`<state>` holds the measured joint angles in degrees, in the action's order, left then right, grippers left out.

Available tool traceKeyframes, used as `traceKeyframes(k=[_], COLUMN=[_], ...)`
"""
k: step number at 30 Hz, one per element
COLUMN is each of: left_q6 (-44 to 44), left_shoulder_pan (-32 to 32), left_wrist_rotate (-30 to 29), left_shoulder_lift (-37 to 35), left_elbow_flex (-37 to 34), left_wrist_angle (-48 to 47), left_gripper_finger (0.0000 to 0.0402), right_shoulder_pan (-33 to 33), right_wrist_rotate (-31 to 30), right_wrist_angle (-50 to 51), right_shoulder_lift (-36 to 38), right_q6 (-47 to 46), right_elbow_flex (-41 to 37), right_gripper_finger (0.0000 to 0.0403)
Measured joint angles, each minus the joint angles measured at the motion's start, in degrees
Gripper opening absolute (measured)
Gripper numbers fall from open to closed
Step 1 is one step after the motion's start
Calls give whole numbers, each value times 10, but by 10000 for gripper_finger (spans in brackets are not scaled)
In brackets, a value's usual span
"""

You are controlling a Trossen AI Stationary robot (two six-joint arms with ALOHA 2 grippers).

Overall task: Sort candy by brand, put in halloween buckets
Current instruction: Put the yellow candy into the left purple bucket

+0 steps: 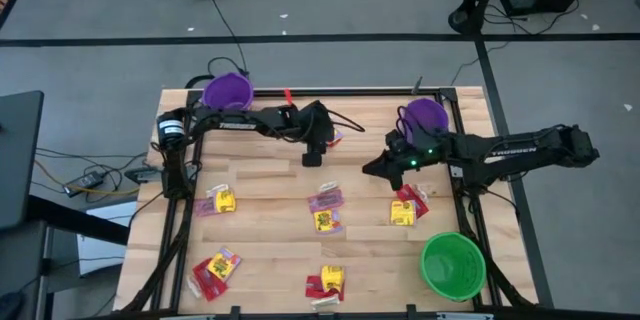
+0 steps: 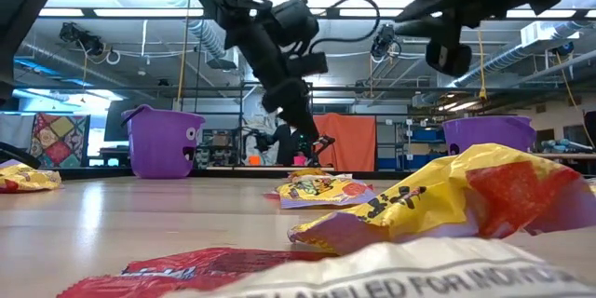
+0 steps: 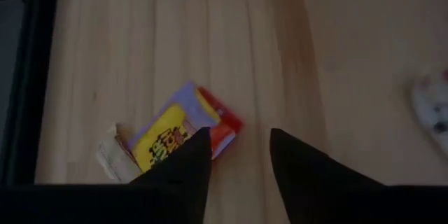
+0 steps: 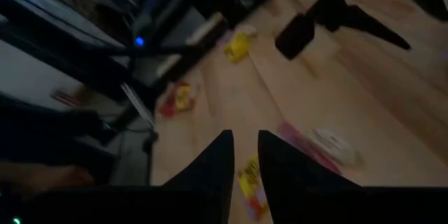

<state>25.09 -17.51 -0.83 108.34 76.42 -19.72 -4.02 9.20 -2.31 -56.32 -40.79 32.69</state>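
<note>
Two purple buckets (image 1: 228,90) (image 1: 425,114) stand along the table's far edge, and a green bucket (image 1: 452,265) stands at the near right. Candy lies in small heaps of yellow, red and pink wrappers (image 1: 326,210) (image 1: 405,205) (image 1: 220,200) (image 1: 215,270) (image 1: 325,282). My left gripper (image 1: 312,158) (image 3: 241,143) hangs open above the far middle of the table. A yellow, purple and red candy heap (image 3: 175,133) lies on the wood just beside its fingers. My right gripper (image 1: 368,168) (image 4: 245,143) hovers open in front of the right purple bucket, with nothing between its fingers.
A black frame rail (image 1: 470,210) runs along the table's right side, and another (image 1: 175,210) runs along the left. Bare wood (image 1: 270,175) lies between the heaps. Cables trail off the far left corner (image 1: 215,70).
</note>
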Motion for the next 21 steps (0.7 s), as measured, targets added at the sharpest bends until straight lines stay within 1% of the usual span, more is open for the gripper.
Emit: traceKeyframes(k=[3, 5, 7, 9, 13, 16, 18, 21], left_q6=[22, 43, 70, 89, 92, 92, 91, 90], left_shoulder_pan=[-5, -6, -5, -5, -5, -9, -12, -18], left_wrist_rotate=[-17, -42, -61, -72, -104, -112, -112, -111], left_shoulder_lift=[21, 39, 55, 66, 83, 84, 84, 84], left_elbow_flex=[0, 0, 0, 0, 0, 0, 0, 0], left_wrist_angle=[2, 2, 9, 24, 36, 42, 46, 62], left_gripper_finger=[195, 218, 234, 240, 235, 221, 206, 172], right_shoulder_pan=[8, 11, 14, 15, 14, 14, 14, 12], right_wrist_rotate=[-24, -30, -30, -35, -56, -66, -67, -67], right_wrist_angle=[34, 45, 46, 45, 43, 43, 42, 41], right_shoulder_lift=[3, 3, 3, 3, 3, 3, 3, 3], right_q6=[10, 17, 28, 37, 39, 44, 49, 60], right_elbow_flex=[0, 0, 0, 0, 0, 0, 0, 0], right_gripper_finger=[80, 80, 80, 80, 80, 80, 80, 80])
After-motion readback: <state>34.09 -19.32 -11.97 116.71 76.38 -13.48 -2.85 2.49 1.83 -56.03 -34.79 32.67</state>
